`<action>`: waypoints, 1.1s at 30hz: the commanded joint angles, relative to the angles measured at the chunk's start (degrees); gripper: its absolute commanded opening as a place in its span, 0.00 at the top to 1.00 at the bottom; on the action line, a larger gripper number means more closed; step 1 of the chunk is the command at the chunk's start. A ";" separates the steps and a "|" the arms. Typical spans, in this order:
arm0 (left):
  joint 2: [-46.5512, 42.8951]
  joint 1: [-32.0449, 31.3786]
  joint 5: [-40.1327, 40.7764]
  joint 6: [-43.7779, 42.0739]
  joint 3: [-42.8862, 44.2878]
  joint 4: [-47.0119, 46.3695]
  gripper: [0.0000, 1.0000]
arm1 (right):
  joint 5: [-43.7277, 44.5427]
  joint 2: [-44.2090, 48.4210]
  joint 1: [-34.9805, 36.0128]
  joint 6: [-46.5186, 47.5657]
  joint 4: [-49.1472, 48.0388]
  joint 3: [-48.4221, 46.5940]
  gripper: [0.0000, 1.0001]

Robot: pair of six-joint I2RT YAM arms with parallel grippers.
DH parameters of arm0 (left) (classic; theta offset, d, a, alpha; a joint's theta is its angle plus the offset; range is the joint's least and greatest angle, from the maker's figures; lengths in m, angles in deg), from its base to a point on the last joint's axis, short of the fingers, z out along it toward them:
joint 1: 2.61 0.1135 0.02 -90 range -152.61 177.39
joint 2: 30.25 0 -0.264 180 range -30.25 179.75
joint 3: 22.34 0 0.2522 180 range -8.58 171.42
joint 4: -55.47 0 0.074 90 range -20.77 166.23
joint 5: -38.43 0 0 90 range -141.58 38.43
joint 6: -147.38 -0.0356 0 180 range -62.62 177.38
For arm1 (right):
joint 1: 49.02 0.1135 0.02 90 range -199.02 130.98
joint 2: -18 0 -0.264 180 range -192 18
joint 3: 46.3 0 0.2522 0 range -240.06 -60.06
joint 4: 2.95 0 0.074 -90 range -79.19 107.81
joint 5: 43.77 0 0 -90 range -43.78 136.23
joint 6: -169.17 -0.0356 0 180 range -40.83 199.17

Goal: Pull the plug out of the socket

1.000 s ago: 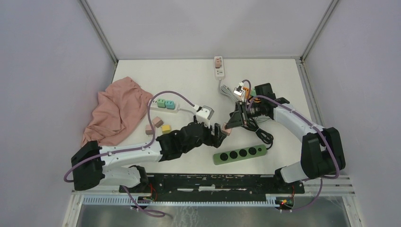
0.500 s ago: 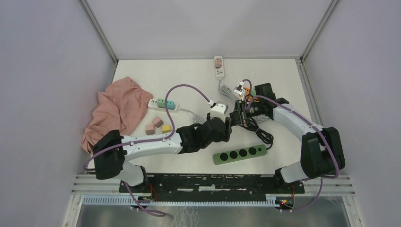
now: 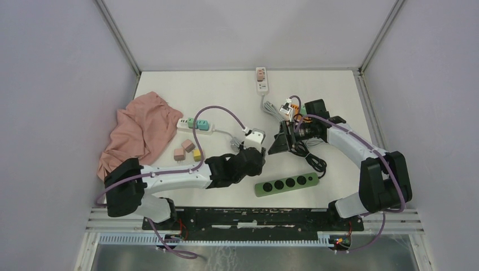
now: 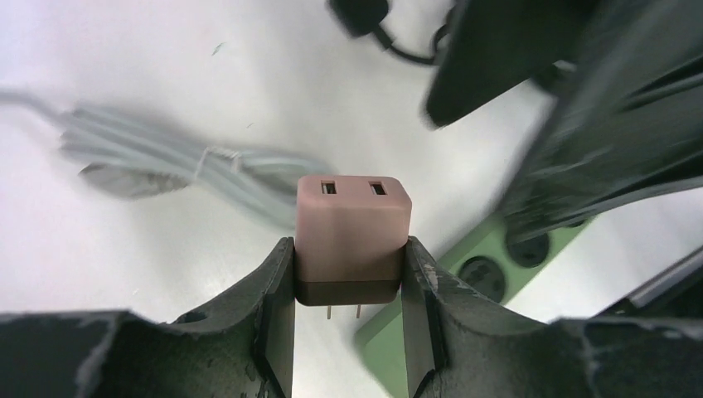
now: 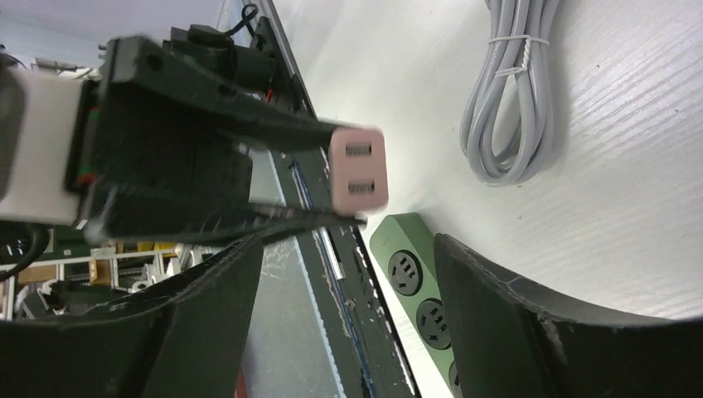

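Plug, pink, hangs clear above the worktop, prongs bare, near the green socket strip. Bundled grey cable lies on the worktop beyond it. My left gripper is clamped on the plug's two sides. My right gripper stands with fingers spread, facing the plug, not touching it.

Top cam high behind arms, looks down on whole table, wrist cams close-up past own fingers, both share pink plug, green strip low in frame.
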 commanded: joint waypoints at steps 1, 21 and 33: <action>-6.83 1.52 5.78 -1.05 -7.16 -3.77 0.97 | -0.41 2.17 -0.18 5.81 3.64 -3.29 0.17; -11.91 35.91 -3.28 15.60 -21.50 1.34 0.85 | 1.43 2.98 -0.92 9.54 6.16 -3.96 0.17; -6.82 36.47 0.33 21.47 -12.50 15.76 0.14 | 1.20 3.32 -1.09 11.38 7.59 -4.45 0.17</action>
